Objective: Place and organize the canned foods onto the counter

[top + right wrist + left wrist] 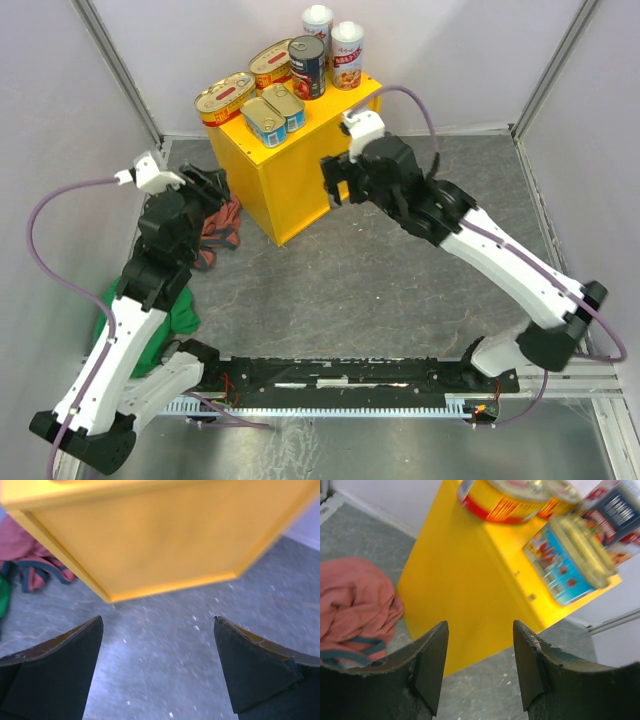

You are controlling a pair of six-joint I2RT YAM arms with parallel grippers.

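The yellow counter (285, 190) stands at the back centre. On its top sit two tall white-topped cans (333, 40), a dark round can (306, 67), two oval gold tins (247, 85) and two rectangular gold tins (272, 113). My left gripper (213, 186) is open and empty, left of the counter and apart from it; its view shows the counter's side (465, 585) and a rectangular tin (570, 560). My right gripper (335, 180) is open and empty beside the counter's right face (150, 535).
A red cloth (215, 235) lies on the grey floor left of the counter, also in the left wrist view (355, 605). A green cloth (175, 310) lies under my left arm. Grey walls enclose the sides and back.
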